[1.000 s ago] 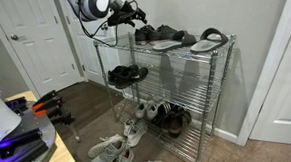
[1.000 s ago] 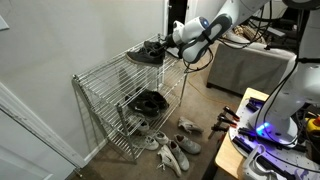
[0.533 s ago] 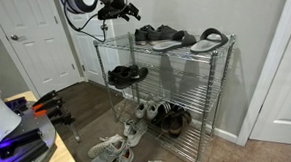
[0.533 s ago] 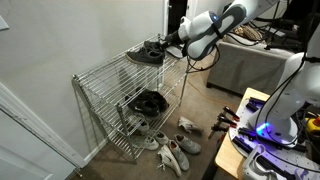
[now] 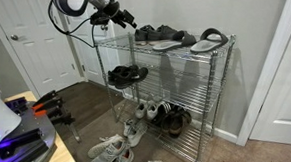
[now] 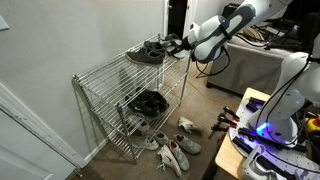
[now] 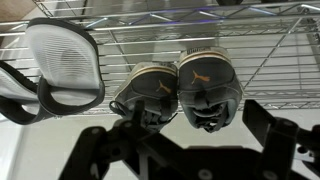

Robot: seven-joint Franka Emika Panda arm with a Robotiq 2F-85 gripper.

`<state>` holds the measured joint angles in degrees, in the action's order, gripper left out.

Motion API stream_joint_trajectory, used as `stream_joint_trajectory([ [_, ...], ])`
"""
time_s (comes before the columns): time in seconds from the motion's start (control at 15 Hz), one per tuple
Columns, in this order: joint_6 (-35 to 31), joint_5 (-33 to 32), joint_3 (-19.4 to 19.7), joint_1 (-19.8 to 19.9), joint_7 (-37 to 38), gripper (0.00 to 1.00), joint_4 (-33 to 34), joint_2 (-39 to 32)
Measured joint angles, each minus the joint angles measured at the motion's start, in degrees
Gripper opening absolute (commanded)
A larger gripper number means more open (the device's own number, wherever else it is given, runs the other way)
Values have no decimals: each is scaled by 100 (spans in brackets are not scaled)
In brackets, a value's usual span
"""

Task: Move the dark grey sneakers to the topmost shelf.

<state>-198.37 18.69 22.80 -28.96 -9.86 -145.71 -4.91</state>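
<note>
The dark grey sneakers [image 5: 161, 33] sit side by side on the topmost shelf [image 5: 182, 48] of the chrome wire rack, and they show in both exterior views [image 6: 151, 50]. In the wrist view, which stands upside down, their heels [image 7: 185, 88] face me. My gripper [image 5: 125, 16] hangs in the air just off the end of the topmost shelf [image 6: 140, 66], apart from the sneakers. It is open and empty in the wrist view [image 7: 200, 130], and it also shows in an exterior view [image 6: 181, 45].
Flat grey slippers [image 5: 208, 38] lie beside the sneakers [image 7: 62, 68]. A black lace-up pair [image 5: 127, 75] sits on the middle tier. More shoes [image 5: 159, 115] fill the lowest tier. White sneakers [image 5: 111, 151] lie on the floor. A door [image 5: 33, 42] stands nearby.
My gripper has drawn back from the sneakers, away from the rack's end. The sneakers stay still on the top shelf.
</note>
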Motion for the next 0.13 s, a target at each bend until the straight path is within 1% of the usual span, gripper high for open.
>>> stream_joint_trajectory([
  [0.13, 0, 0, 5, -2, 0, 100, -10, 10],
])
